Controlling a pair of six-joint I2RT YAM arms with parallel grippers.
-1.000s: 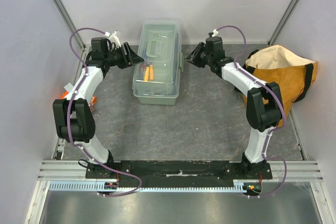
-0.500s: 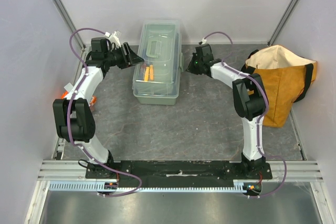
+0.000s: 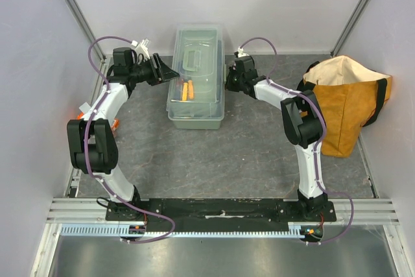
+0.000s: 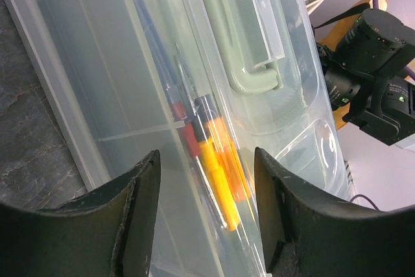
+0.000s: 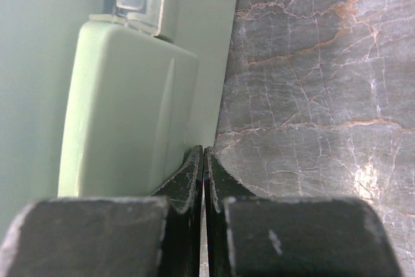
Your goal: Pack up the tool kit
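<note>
While the left hand (image 3: 165, 71) stands spread beside the box (image 3: 194, 116), the right hand (image 5: 203, 150), pressed together, sits at its latch (image 5: 123, 115), likely to fasten it.

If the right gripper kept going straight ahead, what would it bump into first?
Most likely the pale green latch on the side of the toolbox: the shut right gripper points at its edge, almost touching, though depth is unclear.

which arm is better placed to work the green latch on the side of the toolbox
Right. The right hand is shut, tips at the edge of the green latch on the side of the toolbox. The left hand is open at the opposite side, facing the lid, no latch in its view.
</note>
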